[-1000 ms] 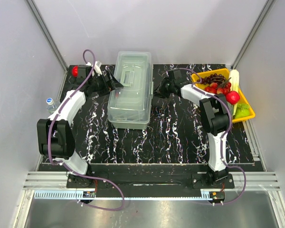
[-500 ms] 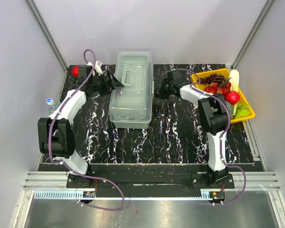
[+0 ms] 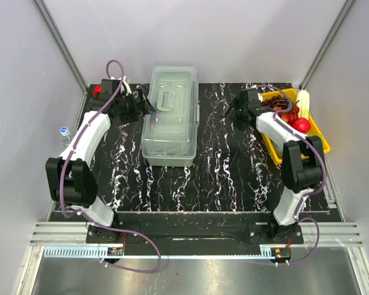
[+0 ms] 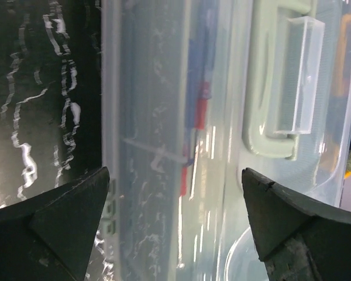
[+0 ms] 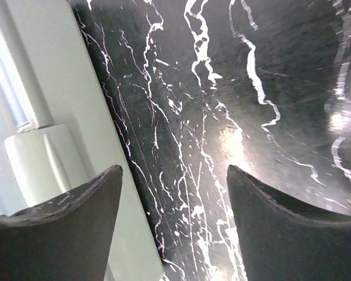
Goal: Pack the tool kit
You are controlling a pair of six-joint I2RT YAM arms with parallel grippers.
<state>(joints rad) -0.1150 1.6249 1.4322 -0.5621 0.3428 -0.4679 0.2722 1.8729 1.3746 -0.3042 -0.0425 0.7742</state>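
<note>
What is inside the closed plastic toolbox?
Inside the translucent pale grey-green plastic toolbox, blurred red and blue shapes show through the lid; cloudy plastic hides what they are and anything else.

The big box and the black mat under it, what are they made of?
The box looks like cloudy see-through plastic, smooth and shiny: colours show faintly through it. The mat looks glossy black with white marble veins, maybe vinyl, hard to say.
</note>
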